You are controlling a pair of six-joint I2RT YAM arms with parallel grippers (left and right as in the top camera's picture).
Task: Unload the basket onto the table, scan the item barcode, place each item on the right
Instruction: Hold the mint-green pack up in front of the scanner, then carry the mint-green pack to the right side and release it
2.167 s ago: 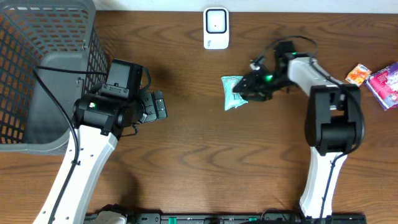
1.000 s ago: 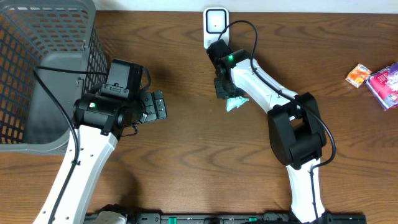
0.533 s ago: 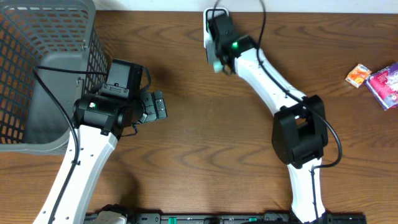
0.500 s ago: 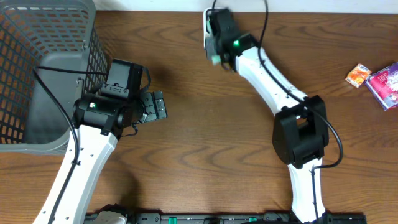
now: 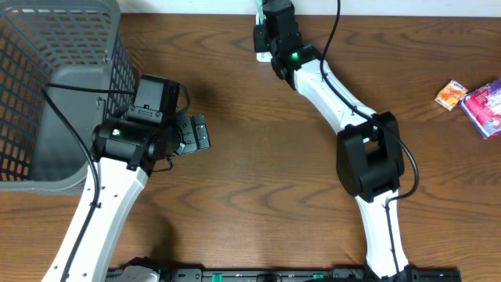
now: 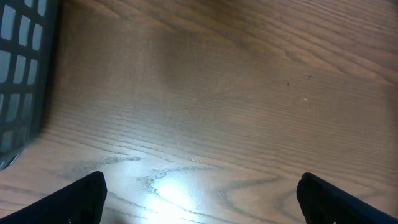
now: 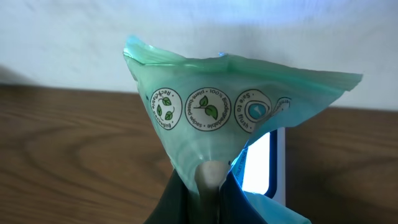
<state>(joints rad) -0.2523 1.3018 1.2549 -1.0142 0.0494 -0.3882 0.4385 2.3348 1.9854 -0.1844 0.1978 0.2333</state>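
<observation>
My right jaws pinch one end of a green packet (image 7: 230,112), holding it just in front of the white scanner (image 7: 260,165). My left jaws are spread wide over the bench (image 6: 217,93), well left of the scanner.

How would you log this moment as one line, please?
right gripper: shut on green packet | green packet: held at scanner | left gripper: open, empty

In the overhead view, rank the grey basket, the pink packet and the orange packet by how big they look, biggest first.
1. grey mesh basket, by far the largest, even though it is cropped at the frame edge.
2. pink packet, also partly cut off by the frame edge.
3. orange packet, the smallest.
</observation>
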